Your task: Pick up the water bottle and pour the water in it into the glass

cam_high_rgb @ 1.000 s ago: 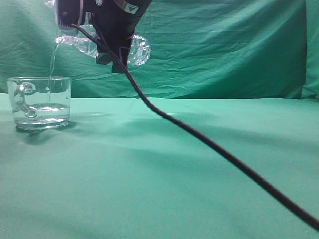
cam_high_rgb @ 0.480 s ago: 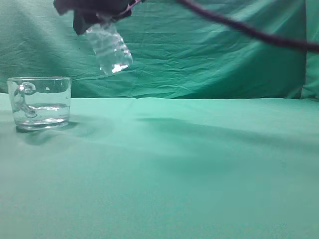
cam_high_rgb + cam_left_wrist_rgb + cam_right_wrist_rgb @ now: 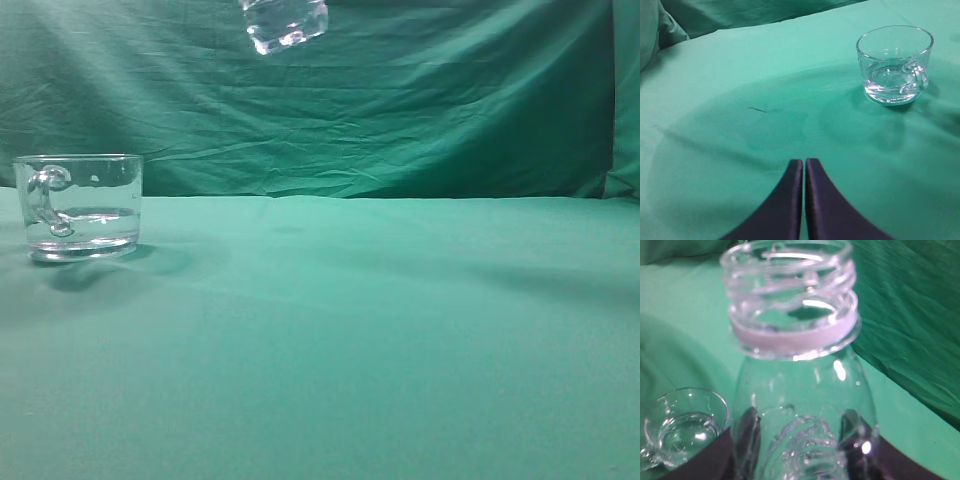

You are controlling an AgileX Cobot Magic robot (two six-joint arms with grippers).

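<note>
The glass (image 3: 80,205) stands at the left of the green table, handle toward the camera, with water (image 3: 85,222) filling about its lower third. It also shows in the left wrist view (image 3: 895,62) and the right wrist view (image 3: 682,425). Only the base of the water bottle (image 3: 285,22) shows at the top edge of the exterior view, high above the table. In the right wrist view the bottle (image 3: 800,390) is upright, uncapped, with a whitish neck ring. My right gripper (image 3: 802,432) is shut on its ribbed body. My left gripper (image 3: 804,162) is shut and empty, over the cloth.
A green cloth (image 3: 380,330) covers the table and a green backdrop (image 3: 430,100) hangs behind it. Neither arm shows in the exterior view.
The bottle has swung from pouring over the glass to upright, then moved up and to the right, nearly out of frame. The stream has stopped. The arm and cable have left the view.
</note>
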